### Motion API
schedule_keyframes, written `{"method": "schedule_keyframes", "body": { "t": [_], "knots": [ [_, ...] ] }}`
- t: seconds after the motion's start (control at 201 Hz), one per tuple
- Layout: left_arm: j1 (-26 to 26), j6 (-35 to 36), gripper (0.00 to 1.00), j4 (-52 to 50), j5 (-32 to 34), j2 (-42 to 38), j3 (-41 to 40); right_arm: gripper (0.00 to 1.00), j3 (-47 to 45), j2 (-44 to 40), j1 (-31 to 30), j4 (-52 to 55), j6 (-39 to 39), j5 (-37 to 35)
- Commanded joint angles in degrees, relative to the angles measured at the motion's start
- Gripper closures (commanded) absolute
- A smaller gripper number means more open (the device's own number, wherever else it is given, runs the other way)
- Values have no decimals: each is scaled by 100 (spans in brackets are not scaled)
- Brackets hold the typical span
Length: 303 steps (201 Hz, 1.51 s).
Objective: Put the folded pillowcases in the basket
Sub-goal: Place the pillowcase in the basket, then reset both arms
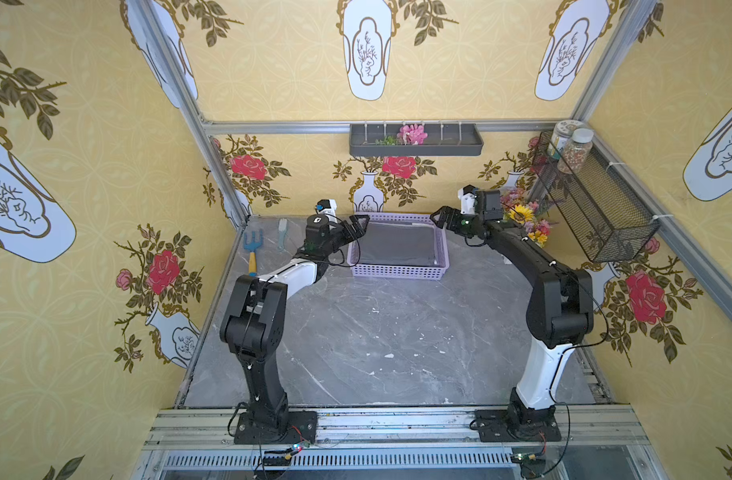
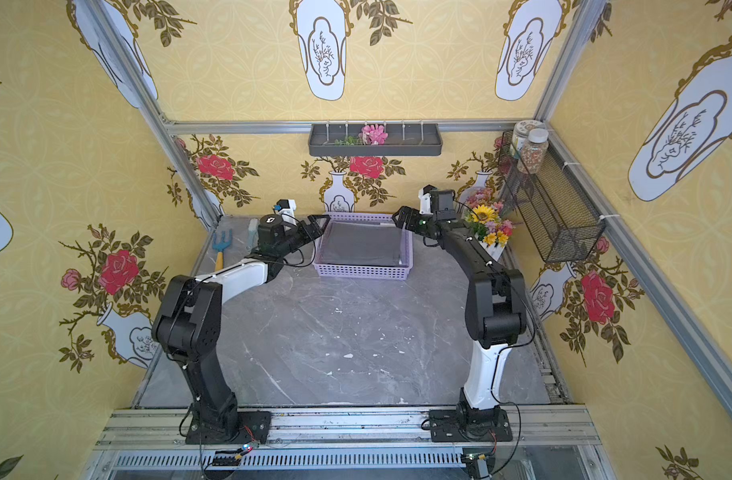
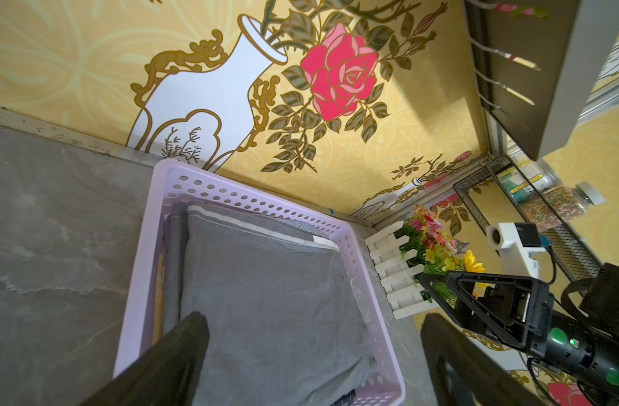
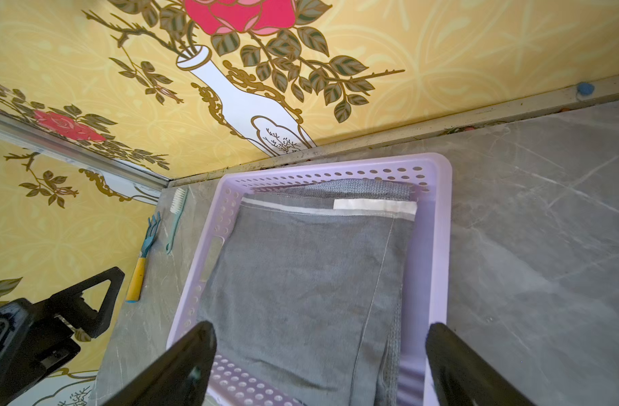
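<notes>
Right wrist: pillowcase (image 4: 301, 281) in basket (image 4: 431, 253), clear of fingers (image 4: 181, 365).

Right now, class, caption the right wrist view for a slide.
Folded grey pillowcase lies inside the lavender basket, with the open right hand poised over it.

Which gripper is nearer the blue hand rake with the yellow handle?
Left. The left gripper hangs open by the basket side facing the hand rake; the right gripper hangs open by the opposite side.

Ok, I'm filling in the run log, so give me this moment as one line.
pillowcase: folded, inside basket | left gripper: open, empty, by basket's left side | right gripper: open, empty, by basket's right side
</notes>
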<state>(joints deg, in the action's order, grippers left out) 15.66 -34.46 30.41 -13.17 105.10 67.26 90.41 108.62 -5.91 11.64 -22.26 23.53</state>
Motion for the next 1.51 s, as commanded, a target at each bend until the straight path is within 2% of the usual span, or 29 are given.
{"method": "schedule_keyframes", "body": {
  "t": [0.0,0.249,0.354,0.548,0.628,0.728,0.787,0.842,1.032,1.161,1.306,1.406,1.505],
  "knots": [
    [-6,139,0,217,114,-502,-518,3,-369,-472,-8,-339,-24,-80],
    [-3,886,0,681,481,-2432,-2281,3,-1933,-1876,-9,-897,137,-35],
    [-6,1289,0,494,688,-3119,-2760,3,-2647,-2493,-10,-1142,285,-228],
    [-6,1980,0,740,1052,-3998,-3784,3,-4453,-3846,-18,-2437,776,-447],
    [-6,2230,0,755,1314,-4263,-4133,3,-5012,-4358,-18,-2760,941,-663],
    [-8,2464,0,764,1686,-4590,-4489,3,-5332,-4815,-15,-2534,972,-1368],
    [-7,2533,0,810,1911,-4797,-4687,3,-5367,-4947,-10,-2172,739,-1993],
    [-10,2594,0,830,2141,-4962,-4846,3,-5325,-4982,7,-1852,670,-2262],
    [-10,3002,0,684,2939,-5594,-5271,3,-5530,-5173,16,-1642,1145,-2278],
    [-10,3497,0,1612,3315,-5785,-5945,3,-5936,-5511,15,-1986,1434,-2169],
    [-69,3863,0,2590,3515,-5681,-6487,3,-6501,-5515,20,-2920,1852,-2079],
    [-133,3979,0,2462,3905,-5428,-6477,3,-6552,-5416,19,-2958,1924,-2148],
    [-230,4078,0,2334,3910,-5400,-6645,3,-6584,-5412,20,-2944,1945,-2253]
  ]
}}
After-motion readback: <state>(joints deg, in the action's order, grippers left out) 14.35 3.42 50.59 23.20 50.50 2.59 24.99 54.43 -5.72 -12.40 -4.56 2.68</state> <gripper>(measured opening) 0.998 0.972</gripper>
